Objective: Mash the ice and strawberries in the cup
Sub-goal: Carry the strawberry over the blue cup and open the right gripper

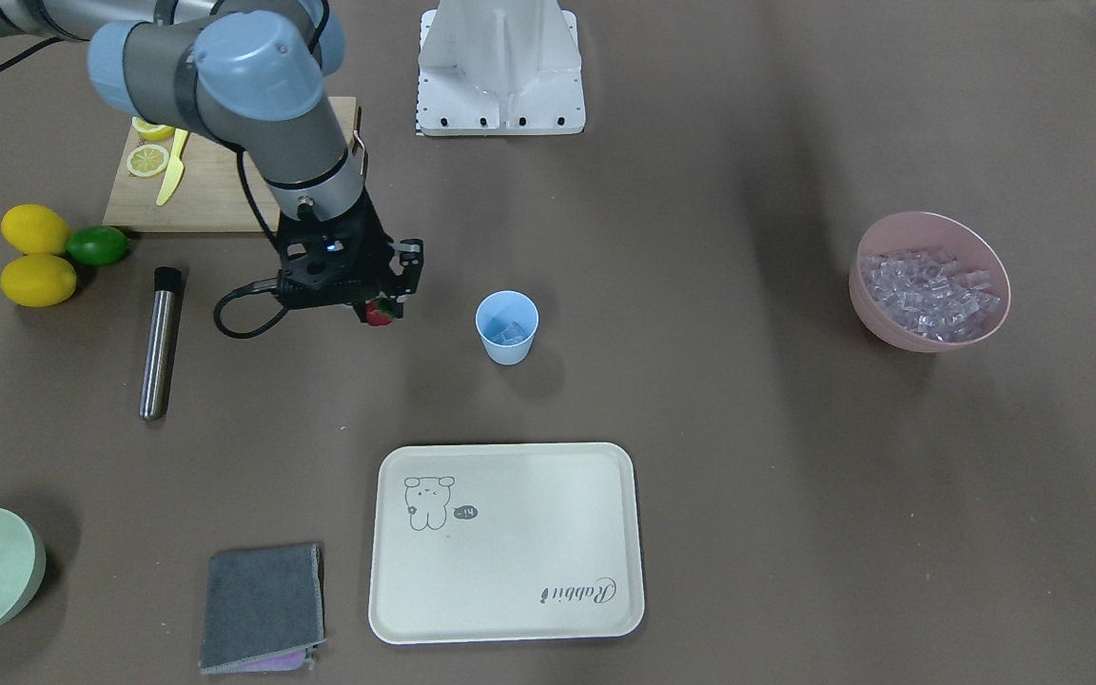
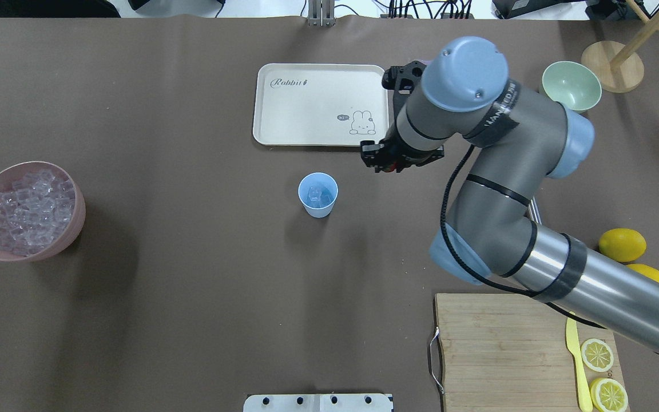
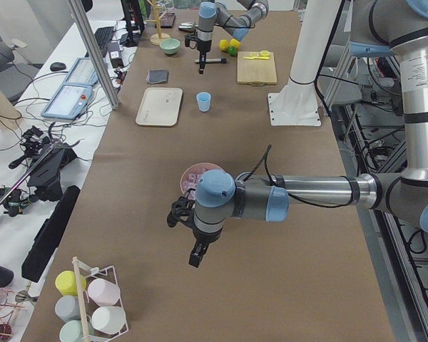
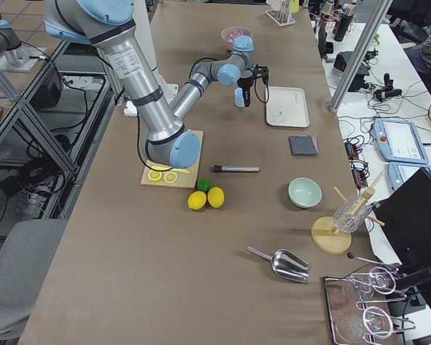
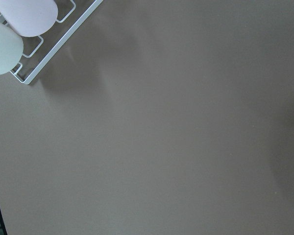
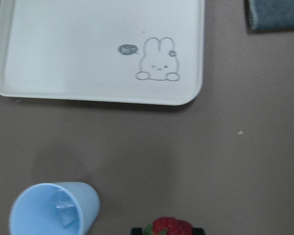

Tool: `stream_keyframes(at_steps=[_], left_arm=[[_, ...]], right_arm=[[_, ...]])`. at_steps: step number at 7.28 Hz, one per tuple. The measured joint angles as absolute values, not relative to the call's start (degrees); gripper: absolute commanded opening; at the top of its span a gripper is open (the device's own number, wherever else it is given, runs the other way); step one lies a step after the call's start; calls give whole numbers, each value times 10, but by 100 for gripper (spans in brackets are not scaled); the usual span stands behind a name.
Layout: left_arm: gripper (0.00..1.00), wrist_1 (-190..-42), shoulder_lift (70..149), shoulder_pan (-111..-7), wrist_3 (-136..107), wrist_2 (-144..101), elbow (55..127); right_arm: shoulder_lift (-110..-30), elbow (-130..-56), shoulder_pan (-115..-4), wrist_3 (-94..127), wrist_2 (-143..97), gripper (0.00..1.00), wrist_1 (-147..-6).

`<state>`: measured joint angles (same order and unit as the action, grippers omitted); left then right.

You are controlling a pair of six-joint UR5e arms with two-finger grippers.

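the right gripper (image 1: 380, 306) is pinching the strawberry (image 6: 171, 227), hanging just beside the cup (image 1: 507, 327), which is holding a few ice cubes (image 2: 318, 196). releasing off-centre could be bouncing the berry off the rim or tipping the light cup. the arm is hiding the grasp from overhead. the left gripper (image 3: 197, 251) is holding nothing, but is showing only side-on, so i cannot tell whether it is open or closed.

- Overhead and front-facing cameras looked steeply down on the worktop (image 2: 192, 315) from opposite sides, sharing the cup (image 2: 318, 210) and tray (image 2: 306, 109)
- Side cameras looked along it from either end
- Right wrist camera sat close above the same cup and tray
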<state>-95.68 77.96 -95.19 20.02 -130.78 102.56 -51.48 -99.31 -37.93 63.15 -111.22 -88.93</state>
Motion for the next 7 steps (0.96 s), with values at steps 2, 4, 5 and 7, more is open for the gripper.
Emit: stream_keyframes(at_steps=[2, 4, 5, 7], left_arm=[[100, -963, 780, -952, 200, -1308, 1025], [100, -968, 779, -952, 200, -1307, 1024], [100, -972, 779, -952, 200, -1308, 1025], [100, -975, 778, -952, 200, -1308, 1025]], right_arm=[[-451, -941, -349, 681, -1086, 0, -889], [-433, -913, -316, 710, -1054, 7, -888], [-429, -906, -304, 723, -1047, 36, -888], [-411, -884, -290, 755, -1044, 99, -888]])
